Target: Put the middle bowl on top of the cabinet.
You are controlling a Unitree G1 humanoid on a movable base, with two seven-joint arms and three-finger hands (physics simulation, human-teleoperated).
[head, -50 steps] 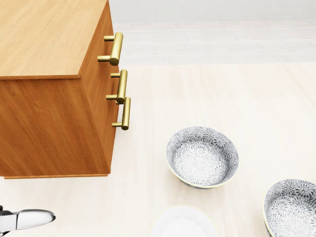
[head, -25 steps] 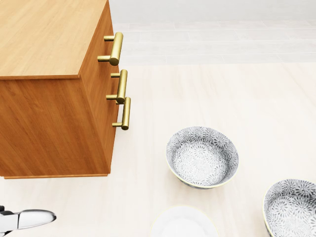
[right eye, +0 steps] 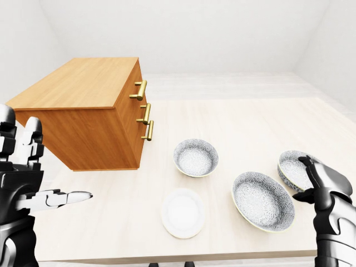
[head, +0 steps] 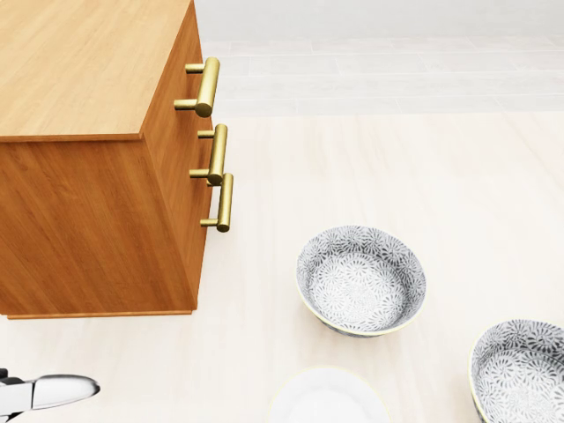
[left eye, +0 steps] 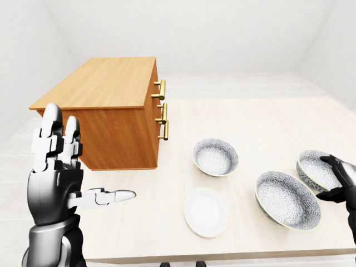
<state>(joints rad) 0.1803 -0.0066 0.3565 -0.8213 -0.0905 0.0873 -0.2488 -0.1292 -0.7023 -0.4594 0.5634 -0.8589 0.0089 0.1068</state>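
Note:
Three grey-patterned bowls stand on the pale table: a small one at the left, a wide one between the others, and a small one at the right. The wooden cabinet with brass handles stands at the table's left, its top bare. My left hand is raised and open, low at the left, apart from everything. By the right bowl's rim my right hand has its fingers spread and grips nothing. In the head view only the thumb tip of the left hand shows.
A white plate lies near the table's lower edge, below the left bowl. The table's lower edge runs close to my body. White walls and floor surround the table.

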